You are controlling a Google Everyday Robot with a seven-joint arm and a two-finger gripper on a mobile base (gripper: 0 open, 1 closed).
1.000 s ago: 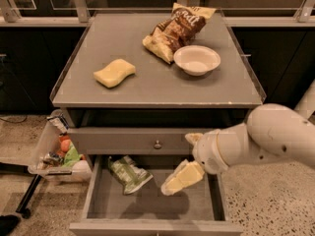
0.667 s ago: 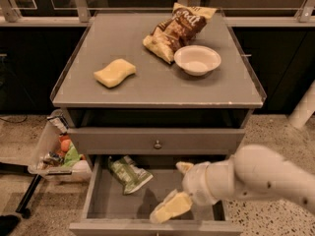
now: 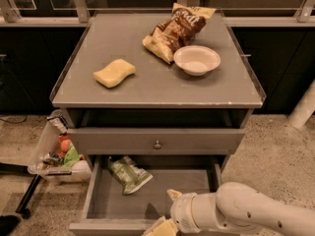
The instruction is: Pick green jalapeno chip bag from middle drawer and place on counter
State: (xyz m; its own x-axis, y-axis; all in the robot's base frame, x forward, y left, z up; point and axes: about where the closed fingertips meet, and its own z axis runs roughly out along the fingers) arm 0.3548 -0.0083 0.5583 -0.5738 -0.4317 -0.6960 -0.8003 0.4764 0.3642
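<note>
The green jalapeno chip bag [image 3: 129, 174] lies flat in the back left of the open middle drawer [image 3: 94, 190], on its grey floor. My gripper [image 3: 166, 212] hangs at the bottom of the view over the drawer's front edge, to the right of and nearer than the bag, not touching it. Its tan fingers [image 3: 173, 194] stand apart and hold nothing. My white arm fills the lower right corner and hides the drawer's front right part. The counter [image 3: 162, 87] is above, grey with clear low edges.
On the counter lie a yellow sponge [image 3: 114, 73], a brown-and-yellow chip bag [image 3: 177, 29] and a white bowl [image 3: 197, 59]. A closed drawer front with a round knob [image 3: 157, 144] sits above the open drawer. A clear bin [image 3: 58, 154] of items stands at the left on the floor.
My arm has dropped and moved left, from beside the closed drawer front down to the front edge of the open drawer. The bag has not moved.
</note>
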